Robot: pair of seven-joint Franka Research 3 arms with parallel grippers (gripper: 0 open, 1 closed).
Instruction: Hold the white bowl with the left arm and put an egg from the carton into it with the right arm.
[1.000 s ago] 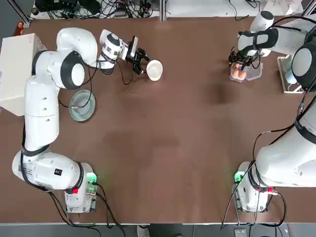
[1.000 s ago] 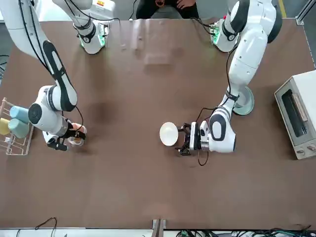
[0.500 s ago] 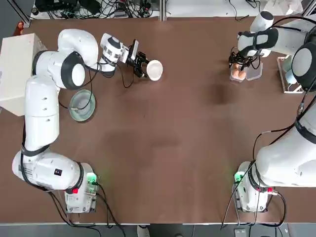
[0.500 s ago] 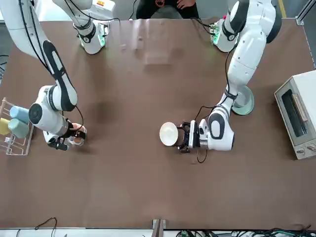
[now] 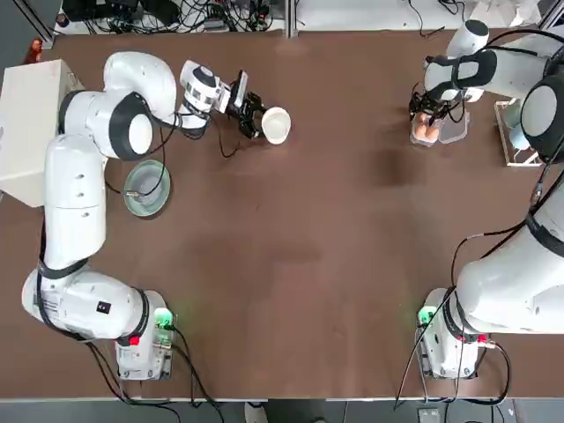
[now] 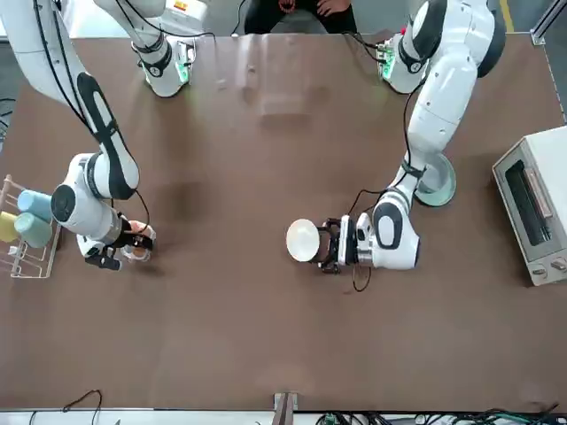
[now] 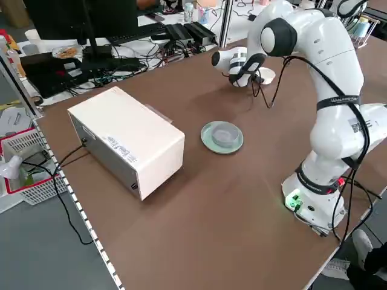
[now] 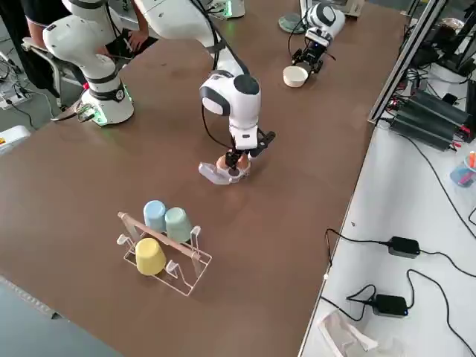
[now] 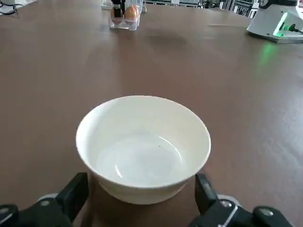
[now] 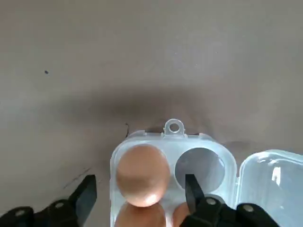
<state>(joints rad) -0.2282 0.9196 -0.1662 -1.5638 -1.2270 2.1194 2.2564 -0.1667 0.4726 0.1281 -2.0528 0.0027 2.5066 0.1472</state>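
Bracing step nearly set: left gripper fingers spread wide either side of the white bowl, not visibly clamped on it. Bowl empty, upright on the worktop, upper-left of centre in top view. Farther off, upper right of top view: right gripper fingers open, straddling an egg seated in the open carton. No egg lifted yet; grasp, carry and drop all remaining.

Six cameras around one table

Top and front views face each other overhead; raised side views look diagonally; wrist cameras sit close, sharing the carton.
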